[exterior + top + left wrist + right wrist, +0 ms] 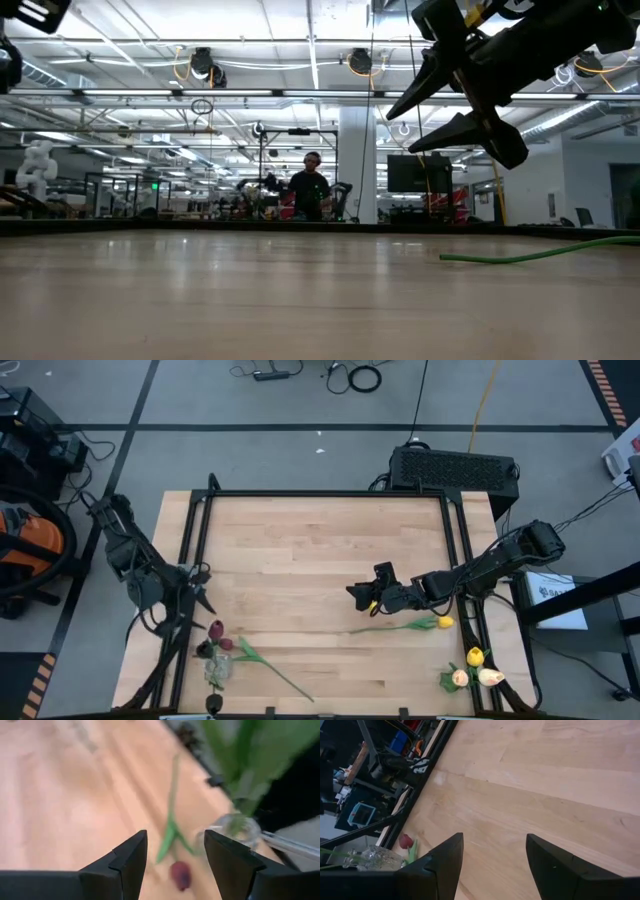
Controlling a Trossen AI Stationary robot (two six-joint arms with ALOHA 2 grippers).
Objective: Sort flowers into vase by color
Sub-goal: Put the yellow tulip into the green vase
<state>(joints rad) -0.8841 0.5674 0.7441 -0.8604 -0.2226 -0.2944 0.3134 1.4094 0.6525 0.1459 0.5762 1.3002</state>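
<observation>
Left end effector (197,588): fingers spread, nothing held, positioned at the table's (320,540) left edge above a glass vase (216,672). A dark red tulip (180,874) is seen lying on the table just beside the vase. Right end effector (362,593): fingers spread, empty, raised over mid-table. A yellow tulip (443,622) lies nearby; three more flowers (474,672) are grouped at the near right corner.
</observation>
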